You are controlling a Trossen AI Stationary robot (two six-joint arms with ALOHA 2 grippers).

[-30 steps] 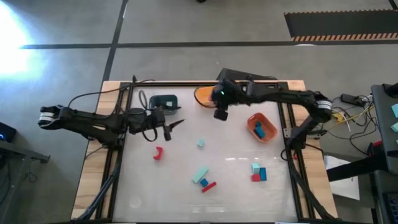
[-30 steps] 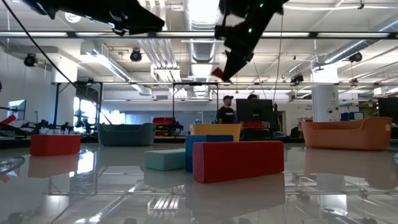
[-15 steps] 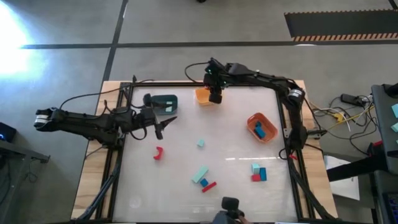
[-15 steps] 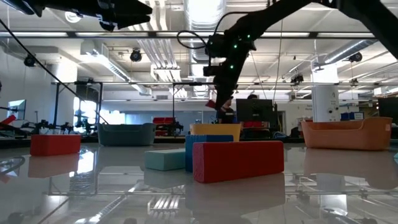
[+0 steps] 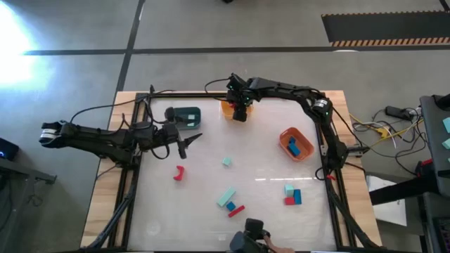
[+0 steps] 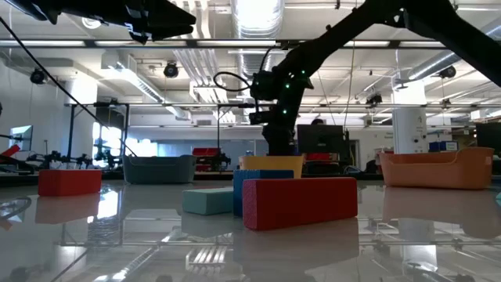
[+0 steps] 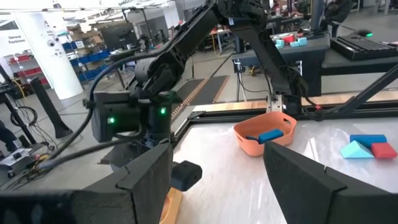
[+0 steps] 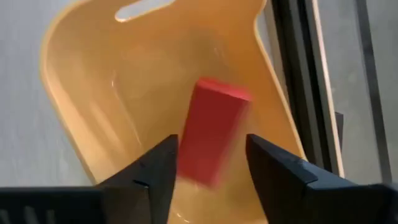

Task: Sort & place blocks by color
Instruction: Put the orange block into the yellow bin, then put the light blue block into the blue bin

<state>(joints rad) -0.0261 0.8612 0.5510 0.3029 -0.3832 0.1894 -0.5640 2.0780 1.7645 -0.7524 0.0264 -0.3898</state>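
My right gripper (image 5: 239, 114) hangs over the yellow-orange bin (image 5: 226, 106) at the table's far edge, fingers open. In the right wrist view a red block (image 8: 214, 121) shows blurred between my fingers (image 8: 155, 168) with the bin's floor (image 8: 112, 93) behind it, a gap on one side. My left gripper (image 5: 184, 143) is open and empty, near the dark teal bin (image 5: 185, 114). Loose on the table lie a red arch (image 5: 178, 173), a mint cube (image 5: 226, 162), a mint, blue and red group (image 5: 230, 202) and another (image 5: 292, 195).
The orange bin (image 5: 295, 144) on the right side holds blue blocks. A dark object with a hand (image 5: 252, 237) shows at the table's near edge. Cables trail beside the left arm. Bare table lies between the block groups and the bins.
My right gripper, already near the far edge and the yellow-orange bin, came down over it, carrying the red block. In the low view the block no longer shows under the fingers. A dark object with a hand came in at the near edge.
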